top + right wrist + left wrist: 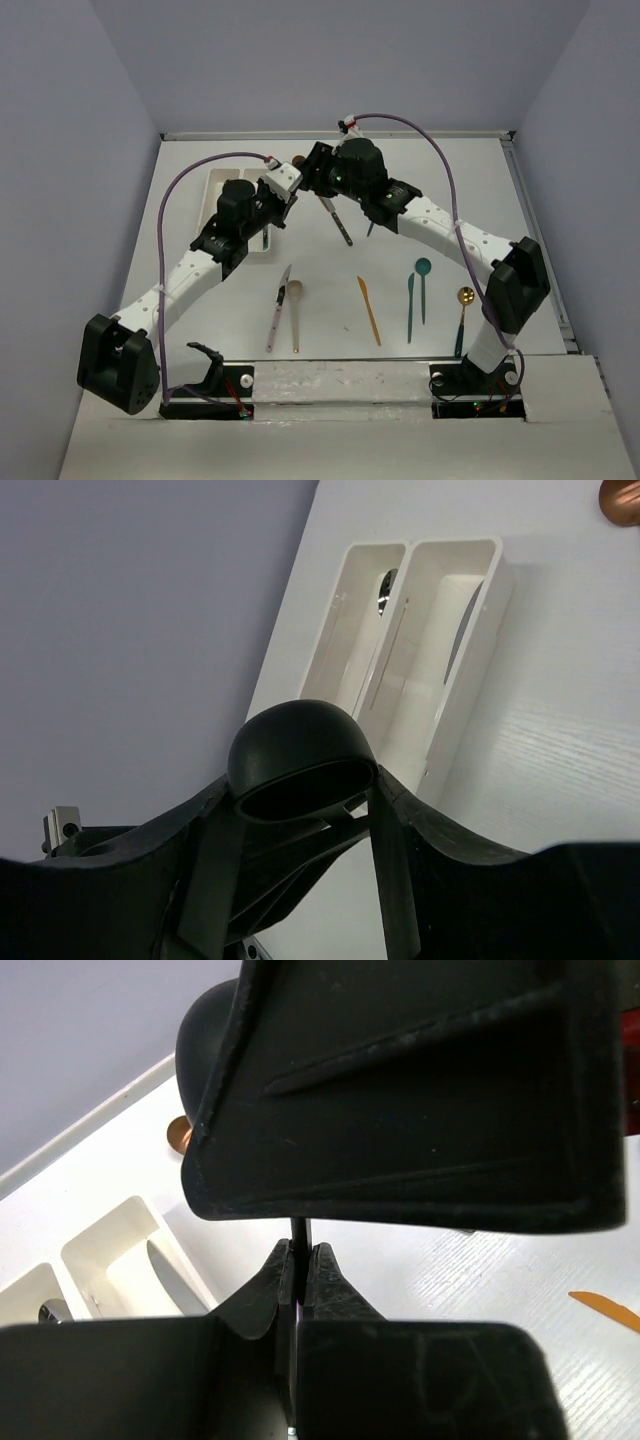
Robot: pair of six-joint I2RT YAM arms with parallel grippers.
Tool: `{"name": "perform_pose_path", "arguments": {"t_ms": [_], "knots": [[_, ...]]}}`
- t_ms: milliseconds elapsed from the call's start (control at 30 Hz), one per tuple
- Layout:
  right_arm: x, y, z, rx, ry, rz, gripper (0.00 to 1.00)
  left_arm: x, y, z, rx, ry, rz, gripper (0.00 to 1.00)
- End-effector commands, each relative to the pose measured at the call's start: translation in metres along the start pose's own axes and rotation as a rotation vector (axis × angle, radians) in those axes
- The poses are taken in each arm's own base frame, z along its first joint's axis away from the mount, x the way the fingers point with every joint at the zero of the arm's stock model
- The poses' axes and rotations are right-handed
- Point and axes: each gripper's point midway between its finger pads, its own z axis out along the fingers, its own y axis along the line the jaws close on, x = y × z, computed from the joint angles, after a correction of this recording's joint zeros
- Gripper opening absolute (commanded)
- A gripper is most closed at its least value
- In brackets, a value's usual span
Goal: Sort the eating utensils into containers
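A black spoon hangs between my two grippers above the table's back middle. My left gripper [288, 185] [300, 1255] is shut on its thin black handle [299, 1232]. My right gripper [314, 180] [302, 785] holds the spoon's bowl [300, 755] between its fingers. The two white trays [216, 182] [352, 600] [95, 1240] lie at the back left, partly under my left arm. One holds a silver spoon [385, 588], the other a knife [466, 630] [165, 1278]. A copper spoon [298, 160] [622, 498] lies behind the grippers.
A dark knife [338, 224] lies below my right gripper. Along the front lie a pink-handled knife [278, 308], a beige spoon [295, 305], an orange knife [369, 310], a teal knife [410, 305], a teal spoon [423, 283] and a gold spoon [464, 312].
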Motion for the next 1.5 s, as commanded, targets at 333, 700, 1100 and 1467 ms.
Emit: {"name": "perform_pose_path", "arguments": {"t_ms": [333,700,1100,1467], "knots": [[-0.030,-0.007,-0.036,0.010,-0.068,-0.095,0.76,0.007,0.064,-0.015,-0.060,0.011,-0.097,0.00],[-0.027,-0.053,-0.088,0.174,-0.123,-0.178,0.77,0.102,0.176,-0.035,-0.286,0.190,-0.159,0.00],[-0.005,-0.070,-0.084,0.196,-0.052,-0.201,0.77,0.171,0.205,-0.019,-0.230,0.292,-0.394,0.00],[0.008,-0.087,-0.073,0.237,0.001,-0.245,0.77,0.181,0.199,-0.016,-0.190,0.312,-0.387,0.31]]}}
